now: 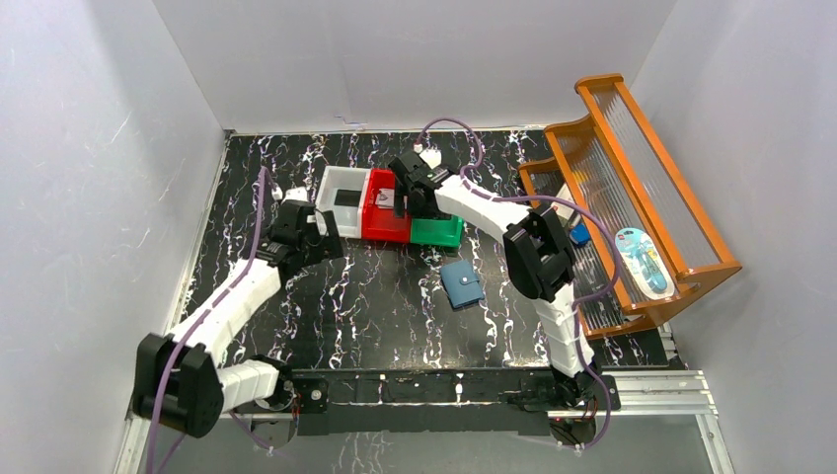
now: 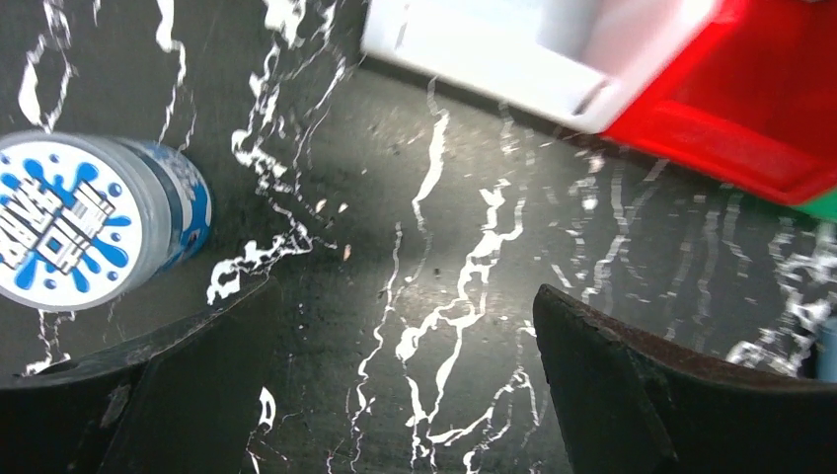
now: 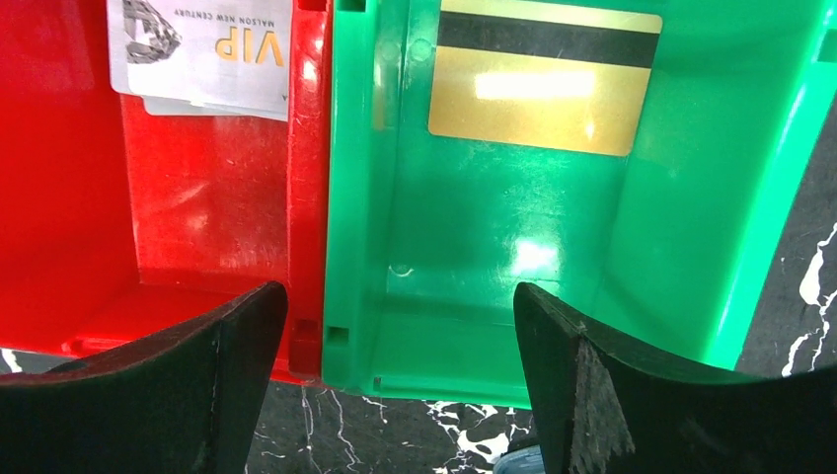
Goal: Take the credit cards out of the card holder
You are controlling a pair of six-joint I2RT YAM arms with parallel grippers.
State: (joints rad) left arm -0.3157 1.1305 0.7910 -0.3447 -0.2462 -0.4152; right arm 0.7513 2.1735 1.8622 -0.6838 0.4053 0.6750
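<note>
Right claw wide open, nothing in it
It's over a red bin and green bin: grey card ahead-left reads "VIP", gold card ahead-right, card holder folded, back behind it. Left claw spread too, empty.

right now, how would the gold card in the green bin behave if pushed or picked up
The gold card looks thin and rigid, so it would probably keep its shape, not droop. It rests on the green bin's glossy plastic, so a push would likely make it slide. Being so thin, it is probably very light.
</note>
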